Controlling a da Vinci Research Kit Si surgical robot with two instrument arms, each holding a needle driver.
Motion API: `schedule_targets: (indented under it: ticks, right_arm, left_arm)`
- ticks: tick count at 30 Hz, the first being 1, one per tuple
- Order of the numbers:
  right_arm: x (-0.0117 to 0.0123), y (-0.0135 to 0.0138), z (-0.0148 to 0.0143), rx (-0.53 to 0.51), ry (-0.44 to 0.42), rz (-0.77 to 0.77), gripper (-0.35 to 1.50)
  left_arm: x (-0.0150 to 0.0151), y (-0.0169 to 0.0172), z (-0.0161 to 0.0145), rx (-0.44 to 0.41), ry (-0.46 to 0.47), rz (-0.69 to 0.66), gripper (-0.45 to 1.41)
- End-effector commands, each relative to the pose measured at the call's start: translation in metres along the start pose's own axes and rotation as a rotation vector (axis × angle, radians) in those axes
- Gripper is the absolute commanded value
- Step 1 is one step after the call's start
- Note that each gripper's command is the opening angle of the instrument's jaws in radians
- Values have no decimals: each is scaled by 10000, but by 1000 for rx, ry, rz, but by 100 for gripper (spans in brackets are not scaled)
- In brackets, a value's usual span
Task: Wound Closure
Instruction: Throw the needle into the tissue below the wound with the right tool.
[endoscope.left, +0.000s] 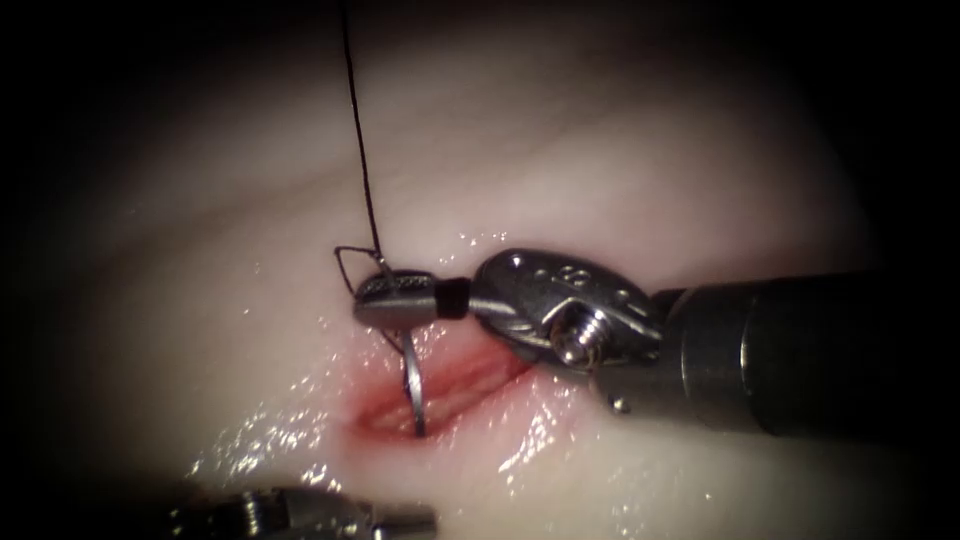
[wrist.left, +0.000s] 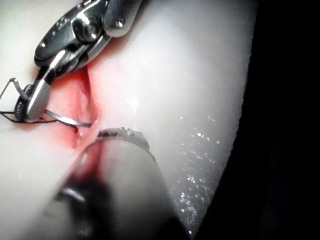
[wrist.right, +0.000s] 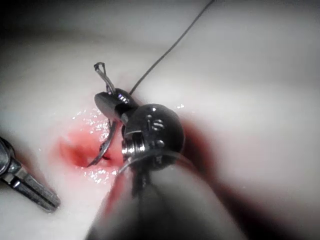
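The right tool (endoscope.left: 372, 300) comes in from the right, its jaws shut on the curved needle (endoscope.left: 412, 385) close to its thread end. From the jaws the needle arcs down into the red cut (endoscope.left: 470, 385), and its tip sits inside the cut; I cannot tell whether it pierces the tissue. The black thread (endoscope.left: 358, 140) forms a small loop at the jaws, then runs up and away. The left tool (endoscope.left: 420, 520) lies low, in front of the cut, jaws shut and holding nothing. The right wrist view shows the needle (wrist.right: 103, 146) and the left tool (wrist.right: 35, 192).
The pale tissue (endoscope.left: 620, 170) surrounds the cut, and wet red fluid (endoscope.left: 520, 440) glistens along the cut's edges. The right tool's wrist and thick shaft (endoscope.left: 800, 350) lie over the tissue right of the cut. In the left wrist view the right tool (wrist.left: 30, 107) holds the needle (wrist.left: 70, 120).
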Motion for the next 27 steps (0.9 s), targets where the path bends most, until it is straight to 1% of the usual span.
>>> schedule_targets:
  ticks: [1,8,17,22,27]
  right_arm:
    - [-5,0,6,6,-1,7,-35]
    - [-14,-9,9,30,-9,34,-35]
    - [-19,-14,14,52,-21,72,-35]
    - [-22,-17,9,58,-28,100,-35]
    - [-29,-20,8,59,-36,180,-35]
  left_arm:
    - [-1,2,8,-3,1,2,-30]
    - [-7,2,5,-4,4,1,-33]
    - [-10,2,3,-8,3,5,-35]
    - [-10,1,3,-9,0,5,-37]
    - [-9,0,4,-9,0,5,-37]
